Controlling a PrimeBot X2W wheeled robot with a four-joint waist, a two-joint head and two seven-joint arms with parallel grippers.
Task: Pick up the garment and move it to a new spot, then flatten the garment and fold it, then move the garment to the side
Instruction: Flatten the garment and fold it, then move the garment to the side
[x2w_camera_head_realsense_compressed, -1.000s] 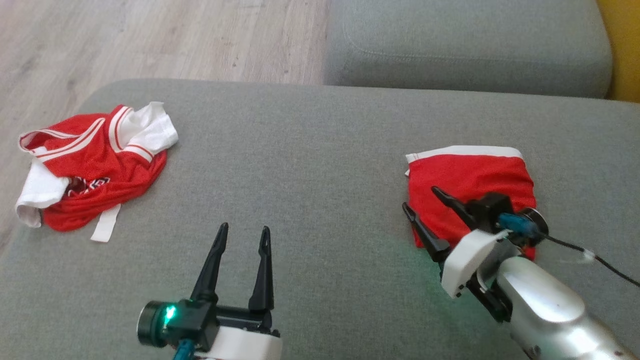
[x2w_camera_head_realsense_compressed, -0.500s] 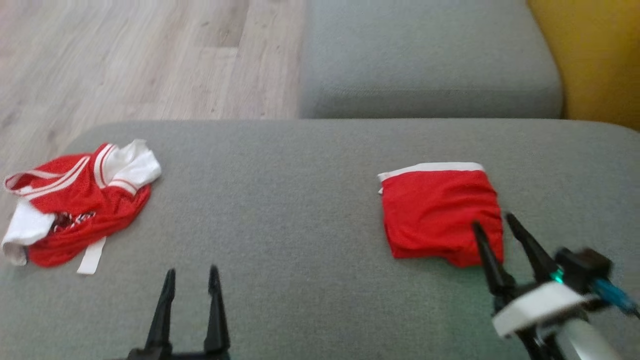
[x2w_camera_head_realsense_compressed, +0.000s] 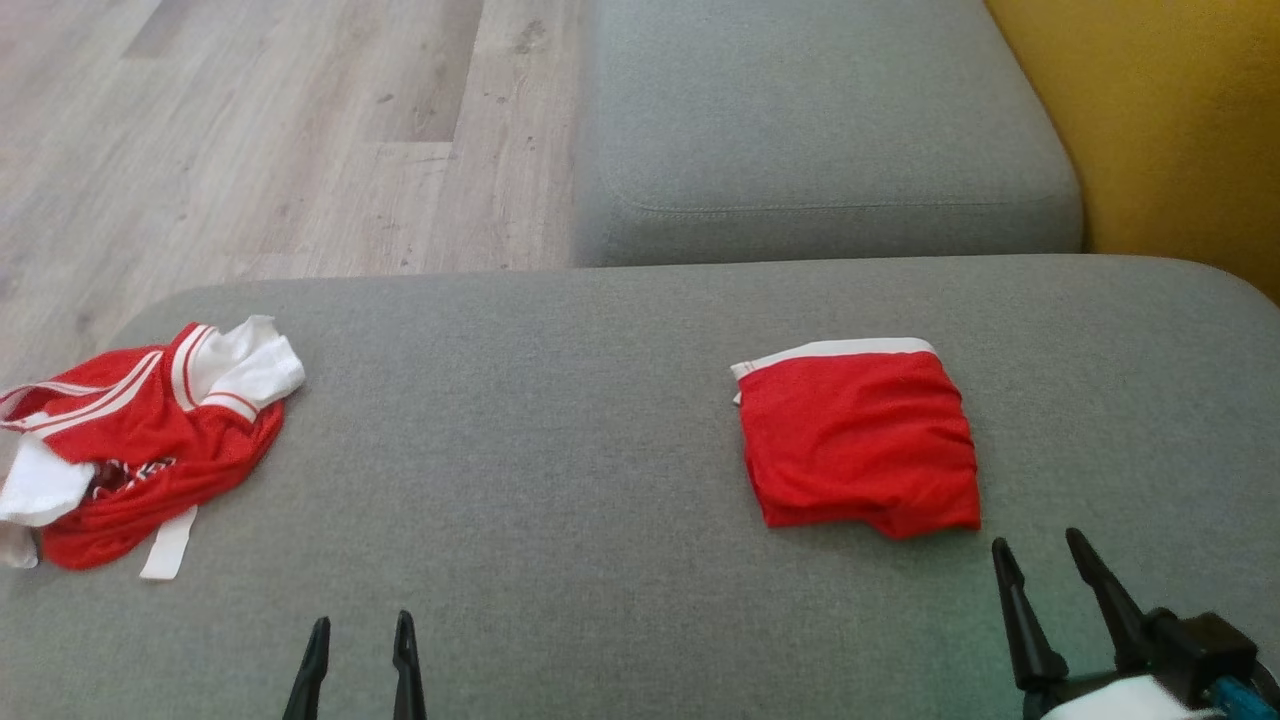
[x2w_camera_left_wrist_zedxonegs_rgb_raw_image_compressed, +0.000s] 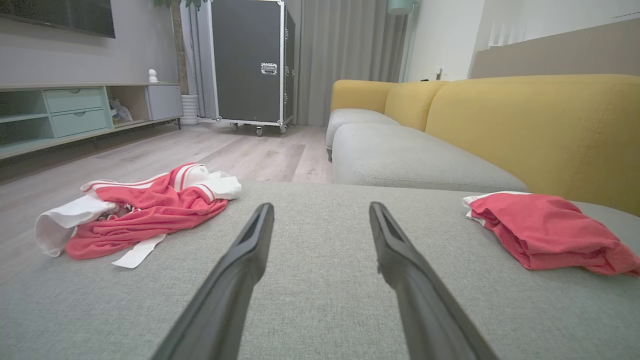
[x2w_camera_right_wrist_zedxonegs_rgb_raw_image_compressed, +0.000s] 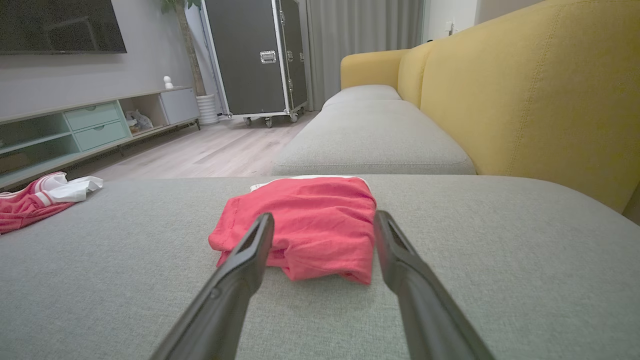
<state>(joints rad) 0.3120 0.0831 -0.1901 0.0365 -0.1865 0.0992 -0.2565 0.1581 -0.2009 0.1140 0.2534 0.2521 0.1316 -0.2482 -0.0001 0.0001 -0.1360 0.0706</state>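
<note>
Hovering empty over the grey cushion (x2w_camera_head_realsense_compressed: 560, 450), one garment folded and one still to do.

Both the left end effector (x2w_camera_head_realsense_compressed: 361, 620) and the right end effector (x2w_camera_head_realsense_compressed: 1035, 540) stand wide with nothing in them at the bottom edge of the head view. The right one is just below the folded red garment (x2w_camera_head_realsense_compressed: 860, 435) and apart from it. That piece lies right of centre, white band toward the top of the frame, and looks finished, so it is best left alone. The crumpled jersey (x2w_camera_head_realsense_compressed: 140, 440) sits at the far left by the cushion's edge, and I judge it the next to be picked up. The left end effector is nearer, so it should pinch a thick ridge of red cloth rather than the loose white strip (x2w_camera_head_realsense_compressed: 168, 543). It should lift clear before carrying the jersey to the open middle, while the right arm stays off the folded piece.
</note>
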